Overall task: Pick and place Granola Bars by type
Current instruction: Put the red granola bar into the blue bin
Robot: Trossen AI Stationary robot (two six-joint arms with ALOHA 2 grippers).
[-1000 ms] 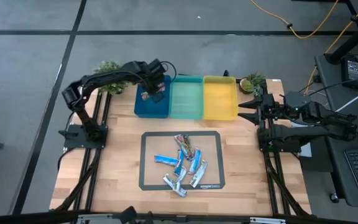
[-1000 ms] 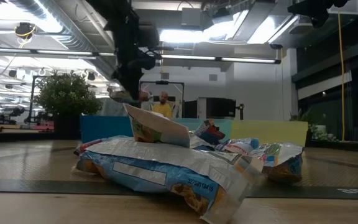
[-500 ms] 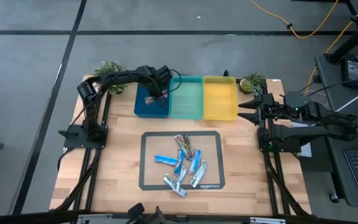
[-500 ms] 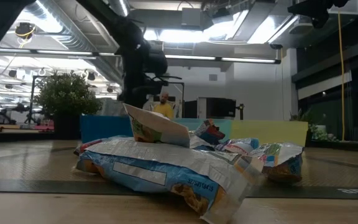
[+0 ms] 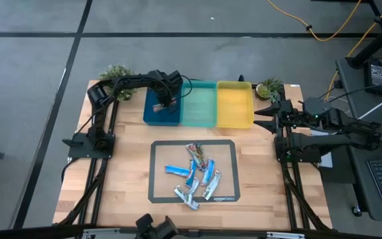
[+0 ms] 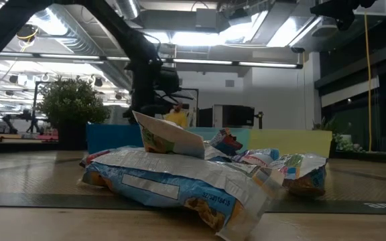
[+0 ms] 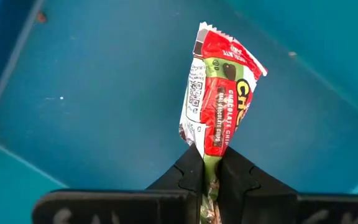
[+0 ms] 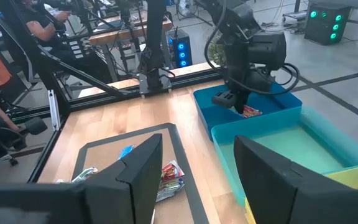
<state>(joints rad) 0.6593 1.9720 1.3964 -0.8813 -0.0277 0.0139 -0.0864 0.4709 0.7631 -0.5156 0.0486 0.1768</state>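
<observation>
My left gripper reaches down into the blue bin at the table's far side, shut on a red-and-green granola bar. The right wrist view shows that gripper and the bar inside the bin. Several other granola bars, blue-and-white, silver and multicoloured, lie heaped on the dark mat; they fill the low view's foreground. My right gripper waits open at the table's right edge, held high and roughly level. My left gripper pinches one end of the red-and-green bar's wrapper between its two fingers. The fingers come from above, pointing down. The bar hangs below them inside the blue bin; whether its free end touches the bin's floor, I cannot tell.
A teal bin and a yellow bin stand in a row to the right of the blue one. Small green plants sit at the far left and far right. Bare wood lies between mat and bins.
My left gripper has sunk from above the blue bin down into it, still shut on the red-and-green bar, which went down with it.
</observation>
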